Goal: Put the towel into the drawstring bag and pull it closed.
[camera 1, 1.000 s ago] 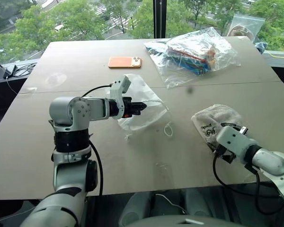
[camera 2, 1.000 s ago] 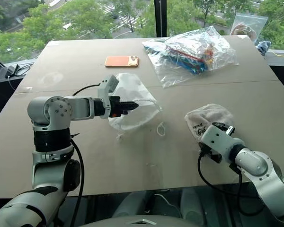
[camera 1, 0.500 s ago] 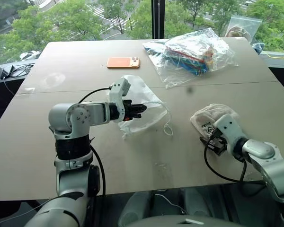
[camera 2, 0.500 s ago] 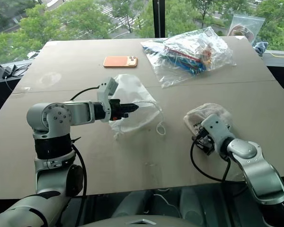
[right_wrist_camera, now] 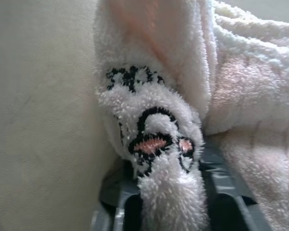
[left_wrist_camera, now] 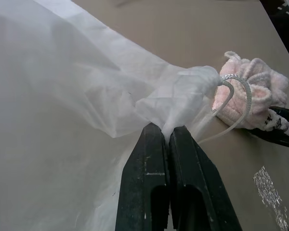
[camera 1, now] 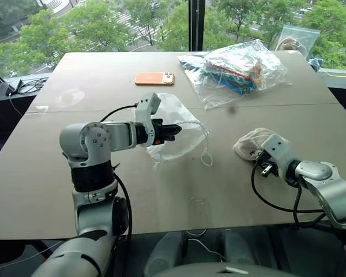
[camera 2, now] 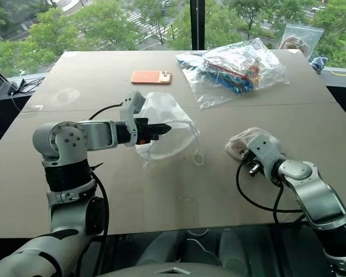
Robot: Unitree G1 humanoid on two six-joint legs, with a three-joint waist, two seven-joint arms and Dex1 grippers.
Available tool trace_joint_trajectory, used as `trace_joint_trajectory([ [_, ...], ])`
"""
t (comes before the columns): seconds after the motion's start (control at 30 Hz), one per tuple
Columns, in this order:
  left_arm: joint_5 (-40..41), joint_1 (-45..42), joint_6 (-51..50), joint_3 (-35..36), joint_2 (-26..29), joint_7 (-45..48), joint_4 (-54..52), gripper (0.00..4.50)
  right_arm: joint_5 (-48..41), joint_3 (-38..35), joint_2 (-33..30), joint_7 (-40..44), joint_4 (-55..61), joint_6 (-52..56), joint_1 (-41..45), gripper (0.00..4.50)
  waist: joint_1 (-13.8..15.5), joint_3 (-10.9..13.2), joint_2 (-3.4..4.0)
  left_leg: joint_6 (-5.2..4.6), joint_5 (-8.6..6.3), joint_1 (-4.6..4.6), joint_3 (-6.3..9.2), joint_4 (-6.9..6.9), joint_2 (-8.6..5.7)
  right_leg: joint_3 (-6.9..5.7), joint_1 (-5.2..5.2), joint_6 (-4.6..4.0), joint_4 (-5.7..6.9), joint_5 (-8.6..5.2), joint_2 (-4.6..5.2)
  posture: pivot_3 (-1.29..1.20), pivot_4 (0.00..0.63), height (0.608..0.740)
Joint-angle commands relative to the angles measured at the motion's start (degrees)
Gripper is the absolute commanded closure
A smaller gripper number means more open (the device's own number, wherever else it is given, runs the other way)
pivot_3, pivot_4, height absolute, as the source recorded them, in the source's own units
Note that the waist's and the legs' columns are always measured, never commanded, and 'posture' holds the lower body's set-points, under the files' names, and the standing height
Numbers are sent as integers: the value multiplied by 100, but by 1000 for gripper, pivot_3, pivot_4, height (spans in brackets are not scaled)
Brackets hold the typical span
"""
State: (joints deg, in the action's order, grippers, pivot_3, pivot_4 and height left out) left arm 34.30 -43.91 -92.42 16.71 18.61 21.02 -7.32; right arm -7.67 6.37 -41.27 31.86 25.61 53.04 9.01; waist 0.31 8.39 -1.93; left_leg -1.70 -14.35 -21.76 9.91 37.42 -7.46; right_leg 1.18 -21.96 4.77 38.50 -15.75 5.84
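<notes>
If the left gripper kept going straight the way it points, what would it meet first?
The left gripper is already shut on a fold of the drawstring bag, so more of that bag comes first. Beyond it, probably the towel on the table, though the depth between them is unclear.

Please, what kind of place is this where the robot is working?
Probably an upper-floor office or lab. A large plain table stands against tall windows that look down on treetops and a street. An orange smartphone and a clear plastic bag of colourful items lie on the table.
</notes>
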Motion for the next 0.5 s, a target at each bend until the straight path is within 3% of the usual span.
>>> trace_joint_trajectory([
  [0.03, 303, -424, -8, 374, -198, -232, 503, 4500, -1159, -531, 431, 589, 501, 324, -201, 4474, 45, 1, -1, 0, 0, -5, 1, -1, 0, 0, -5, 0, 0, 0, 0, 0, 150, 740],
  [0.13, 409, -647, -8, 249, -215, -357, 813, 4500, -2184, -902, 844, 953, 1242, 483, -75, 4474, 17, 6, 2, 1, 0, -32, 7, -2, 2, -2, -28, -1, 0, 2, 7, 0, 150, 740],
  [0.27, 467, -978, -8, 118, -336, -567, 1325, 4500, -2716, -770, 1426, 620, 1567, 663, 394, 4474, -76, 14, 17, 3, 0, -80, -3, 4, 4, 10, -82, -2, 11, 3, 11, 0, 150, 740],
  [0.5, 941, -1216, -8, 66, -403, -748, 1721, 4500, -1996, 50, 1630, 196, 1073, -163, 827, 4474, -101, 14, 18, 3, 0, -102, -2, 2, -1, 10, -110, -2, 17, 3, 15, 0, 150, 740],
])
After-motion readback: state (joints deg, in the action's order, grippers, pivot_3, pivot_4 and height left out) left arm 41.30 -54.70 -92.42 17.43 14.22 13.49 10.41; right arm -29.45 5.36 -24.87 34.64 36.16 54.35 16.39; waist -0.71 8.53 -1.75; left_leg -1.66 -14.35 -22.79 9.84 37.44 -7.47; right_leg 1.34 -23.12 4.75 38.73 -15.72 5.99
